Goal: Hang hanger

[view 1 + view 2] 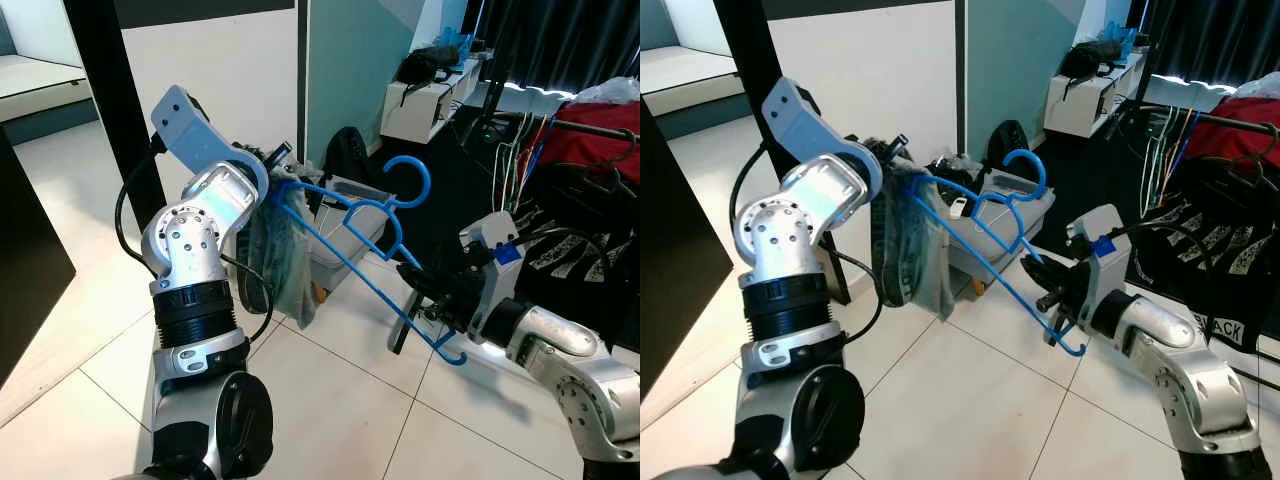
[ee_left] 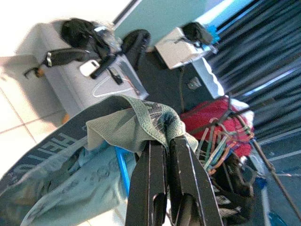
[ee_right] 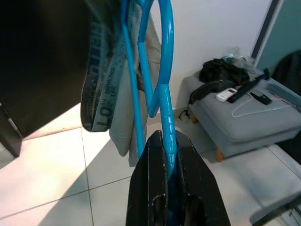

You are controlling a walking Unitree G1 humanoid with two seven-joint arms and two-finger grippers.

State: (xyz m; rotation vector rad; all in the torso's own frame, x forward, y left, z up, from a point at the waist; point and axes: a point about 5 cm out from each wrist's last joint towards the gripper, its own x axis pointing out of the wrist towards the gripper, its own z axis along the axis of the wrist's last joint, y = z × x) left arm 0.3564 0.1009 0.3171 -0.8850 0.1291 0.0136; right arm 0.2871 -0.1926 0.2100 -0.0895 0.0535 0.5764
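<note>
A blue plastic hanger [image 1: 372, 285] is stretched at a slant between my two grippers, its hook [image 1: 426, 180] pointing up toward the far right. My right gripper [image 1: 1048, 283] is shut on the hanger [image 3: 165, 110] near its low end. My left gripper [image 1: 283, 160], raised high, is shut on the waistband of a pale green garment [image 2: 150, 115] at the hanger's upper end. The garment [image 1: 287, 255] droops from that end.
A clothes rack [image 1: 1210, 120] with several hangers and red and black clothes stands at the far right. A grey ottoman [image 3: 244, 120] carrying small items sits behind the hanger. A black pillar [image 1: 110, 100] rises on the left and a white cabinet [image 1: 430, 95] stands at the back.
</note>
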